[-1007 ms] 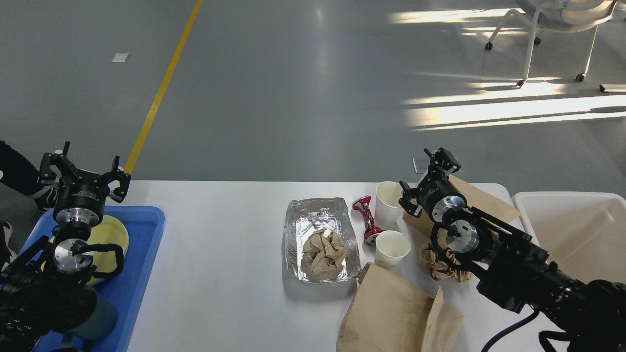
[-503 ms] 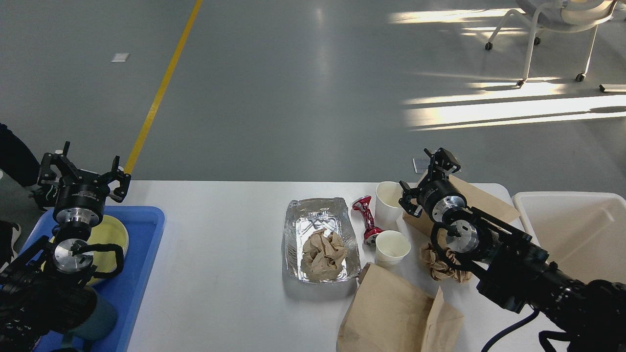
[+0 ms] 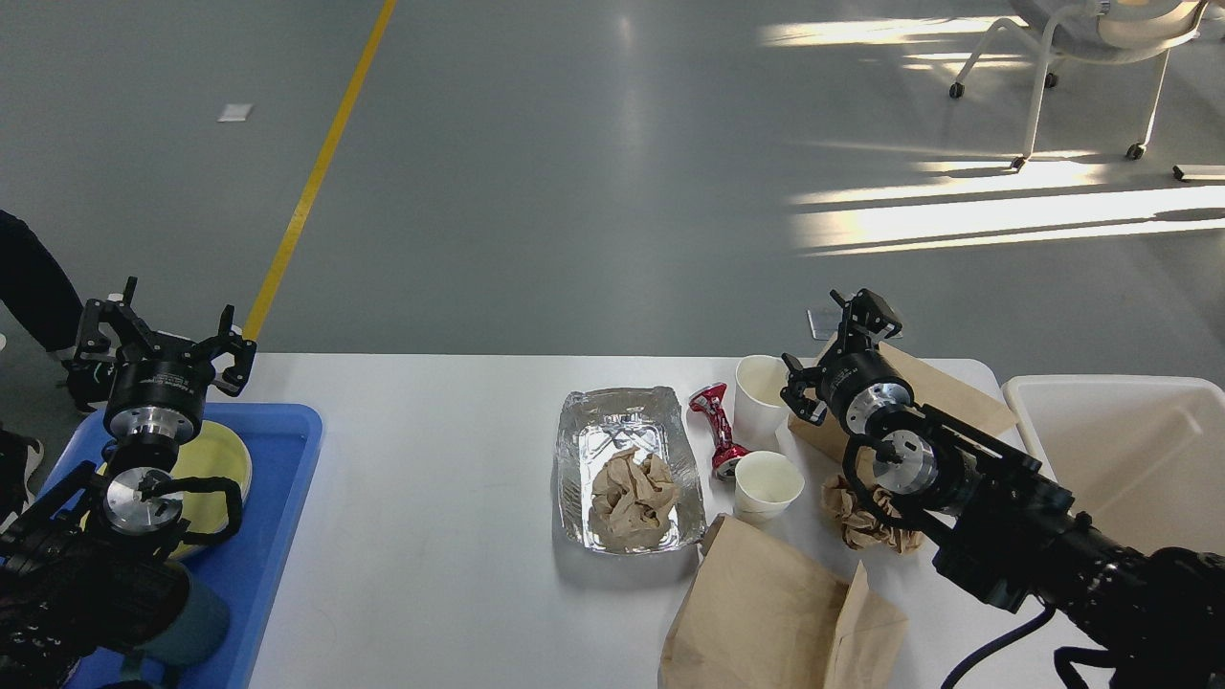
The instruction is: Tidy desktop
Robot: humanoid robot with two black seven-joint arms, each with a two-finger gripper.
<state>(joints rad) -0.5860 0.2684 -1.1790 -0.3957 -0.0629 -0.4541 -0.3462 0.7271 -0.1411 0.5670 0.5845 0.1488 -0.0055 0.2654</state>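
The white desktop [image 3: 431, 536] carries a foil tray [image 3: 585, 459] with a crumpled brown paper wad [image 3: 632, 498] in it. Right of the tray lie a crushed red can [image 3: 720, 431], two white paper cups [image 3: 759, 388] [image 3: 768, 483], another crumpled paper wad [image 3: 861, 522] and a flat brown paper bag [image 3: 775, 612]. A second brown bag [image 3: 947, 392] lies under my right arm. My right gripper [image 3: 831, 346] hovers open just right of the far cup, holding nothing. My left gripper [image 3: 163, 330] stands open and empty above the blue tray [image 3: 278, 478].
In the blue tray at the left edge sit a yellow-green bowl [image 3: 220, 459] and a teal cup [image 3: 196, 627], partly hidden by my left arm. An off-white bin [image 3: 1129, 450] stands off the table's right end. A wheeled chair [image 3: 1053, 57] is far back on the floor.
Neither arm has moved and nothing on the table has shifted. Only a dark figure at the far left edge has changed place slightly.
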